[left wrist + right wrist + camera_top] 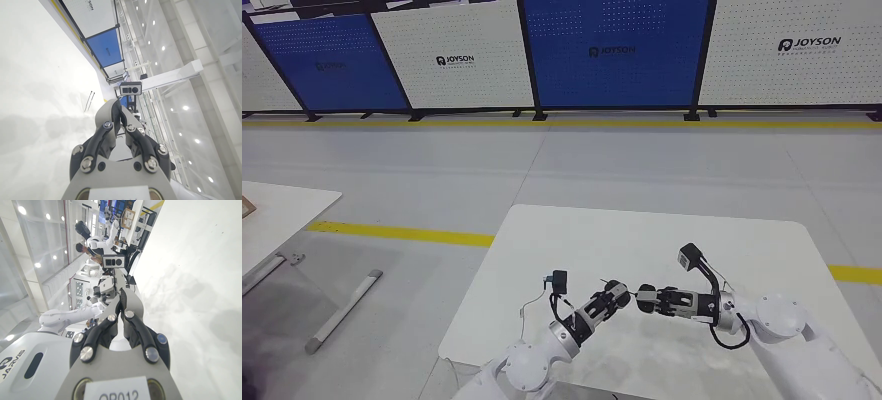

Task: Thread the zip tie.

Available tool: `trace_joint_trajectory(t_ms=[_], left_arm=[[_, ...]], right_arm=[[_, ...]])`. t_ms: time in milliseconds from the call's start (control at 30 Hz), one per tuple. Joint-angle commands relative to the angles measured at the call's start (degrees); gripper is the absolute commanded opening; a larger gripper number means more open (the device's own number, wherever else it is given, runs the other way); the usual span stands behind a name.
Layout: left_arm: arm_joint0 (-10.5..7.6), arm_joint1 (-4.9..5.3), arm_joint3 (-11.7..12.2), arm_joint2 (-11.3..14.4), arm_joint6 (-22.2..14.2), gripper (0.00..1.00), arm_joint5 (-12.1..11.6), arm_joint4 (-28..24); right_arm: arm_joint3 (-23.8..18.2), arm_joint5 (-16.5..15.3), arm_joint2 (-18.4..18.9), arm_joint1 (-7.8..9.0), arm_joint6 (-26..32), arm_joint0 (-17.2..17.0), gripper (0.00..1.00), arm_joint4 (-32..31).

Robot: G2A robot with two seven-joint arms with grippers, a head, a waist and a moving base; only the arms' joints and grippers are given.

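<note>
Left gripper point(120, 106): black-padded fingers pressed together, narrow, and nothing can be made out between the pads. Right gripper point(122, 294): fingers also closed tight; whether they pinch anything cannot be told. In the top view both are held well above the near middle of the white rectangular table point(662, 235), left gripper tip point(620, 291) and right gripper tip point(645, 297) pointing at each other, just beside one another. Two thin black plastic zip ties point(90, 100) lie flat on the table side by side, beyond the left gripper's tip, apart from both grippers. Blue and white perforated panels point(612, 50) stand along the far side.
</note>
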Motion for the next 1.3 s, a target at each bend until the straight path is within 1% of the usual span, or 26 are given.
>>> trace_joint_trajectory(t_ms=[0, 100, 133, 167, 200, 233, 300, 367, 400, 467, 500, 1000, 1067, 1100, 1133, 1167, 1200, 1233, 1267], left_arm=[[0.04, -0.01, 0.0, 0.0, -0.1, 0.0, 0.3, 0.1], [0.05, -0.03, -0.1, 0.0, -0.4, 0.01, 0.6, 0.4], [0.07, -0.03, -0.1, 0.0, -0.6, 0.2, 0.5, 0.4], [0.08, 0.0, -0.1, 0.0, -1.0, 0.21, 0.4, 0.7], [0.13, 0.01, -0.1, -0.1, -1.1, 0.25, 0.3, 0.7], [0.17, 0.01, -0.1, -0.2, -1.1, 0.26, 0.3, 0.8], [0.23, 0.01, -0.1, -0.3, -1.2, 0.25, 0.3, 0.9], [0.29, 0.0, -0.1, -0.4, -1.1, 0.18, 0.2, 0.9], [0.31, 0.0, -0.1, -0.5, -1.0, 0.16, 0.2, 0.9], [0.34, -0.02, -0.1, -0.6, -0.9, 0.04, 0.1, 0.9], [0.33, -0.03, -0.1, -0.6, -0.8, 0.0, 0.1, 0.8], [0.62, -0.19, -0.3, -0.8, -0.6, 0.0, -0.1, 1.7], [0.72, -0.2, -0.4, -0.8, -0.5, 0.0, -0.1, 1.9], [0.76, -0.21, -0.5, -0.8, -0.5, 0.0, -0.1, 1.9], [0.8, -0.22, -0.6, -0.8, -0.4, 0.0, -0.1, 2.0], [0.82, -0.23, -0.6, -0.8, -0.3, 0.0, 0.0, 2.1], [0.8, -0.24, -0.7, -0.9, -0.1, 0.0, 0.1, 2.2], [0.78, -0.25, -0.8, -0.9, 0.0, 0.0, 0.3, 2.3], [0.76, -0.27, -0.8, -1.0, 0.1, 0.0, 0.4, 2.4]], right_arm=[[0.0, 0.0, 0.0, 0.0, 0.0, 0.0, 0.0, 0.0], [0.0, 0.0, 0.0, 0.0, 0.0, 0.0, 0.0, 0.0], [0.0, 0.0, 0.0, 0.0, 0.0, 0.0, 0.0, 0.0], [0.0, 0.0, 0.0, 0.0, 0.0, 0.0, 0.0, 0.0], [0.0, 0.0, 0.0, 0.0, 0.0, 0.0, 0.0, 0.0], [0.0, 0.0, 0.0, 0.0, 0.0, 0.0, 0.0, 0.0], [0.0, 0.0, 0.0, 0.0, 0.0, 0.0, 0.0, 0.0], [0.0, 0.0, 0.0, 0.0, 0.0, 0.0, 0.0, 0.0], [0.0, 0.0, 0.0, 0.0, 0.0, 0.0, 0.0, 0.0], [0.0, 0.0, 0.0, 0.0, 0.0, 0.0, 0.0, 0.0], [0.0, 0.0, 0.0, 0.0, 0.0, 0.0, 0.0, 0.0], [0.0, 0.0, 0.0, 0.0, 0.0, 0.0, 0.0, 0.0], [-1.0, 0.4, 0.1, -0.01, -1.5, -0.6, 0.0, -0.5], [-1.4, 0.7, 0.2, 0.04, -1.7, -0.8, 0.15, -0.7], [-1.7, 0.8, 0.5, 0.1, -1.7, -1.0, 0.34, -0.8], [-1.9, 0.8, 0.7, 0.18, -1.6, -1.1, 0.46, -1.0], [-2.2, 0.9, 1.2, 0.29, -1.6, -1.3, 0.82, -1.2], [-2.4, 0.9, 1.5, 0.39, -1.5, -1.4, 1.0, -1.1], [-2.6, 0.7, 2.0, 0.49, -1.4, -1.7, 1.0, -1.0]])
